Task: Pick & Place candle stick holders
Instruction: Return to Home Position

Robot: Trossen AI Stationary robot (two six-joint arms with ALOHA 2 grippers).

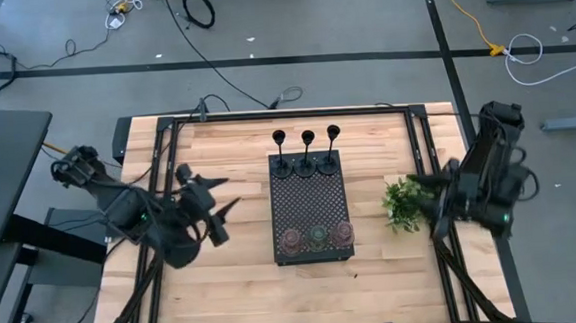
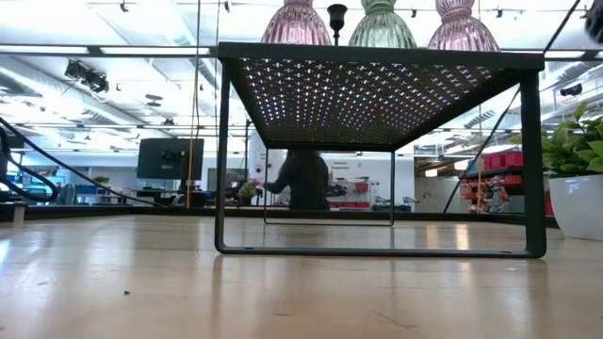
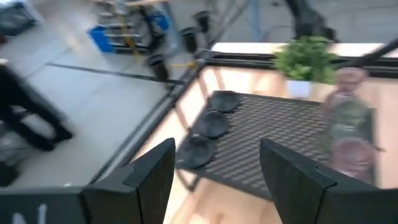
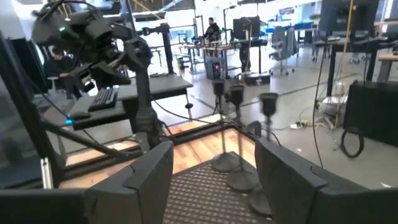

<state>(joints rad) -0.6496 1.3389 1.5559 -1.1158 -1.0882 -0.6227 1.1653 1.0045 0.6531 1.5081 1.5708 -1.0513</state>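
Three slim black candle stick holders (image 1: 308, 152) stand in a row on their round bases at the far end of the black perforated tray (image 1: 310, 205). Three squat translucent holders, pinkish (image 1: 291, 240), olive (image 1: 318, 237) and pinkish (image 1: 345, 233), stand at the tray's near end. They also show in the left wrist view (image 3: 348, 127). My left gripper (image 1: 221, 208) is open and empty, to the left of the tray. My right gripper (image 1: 422, 195) is open and empty, to the right of the tray, over the small green plant (image 1: 404, 203).
The plant (image 2: 577, 179) in its white pot stands on the table right of the tray. The tray stands on thin legs (image 2: 222, 160) above the wooden tabletop. Black frame rails run along the table's edges (image 1: 163, 159). A person (image 2: 303, 179) stands far behind the table.
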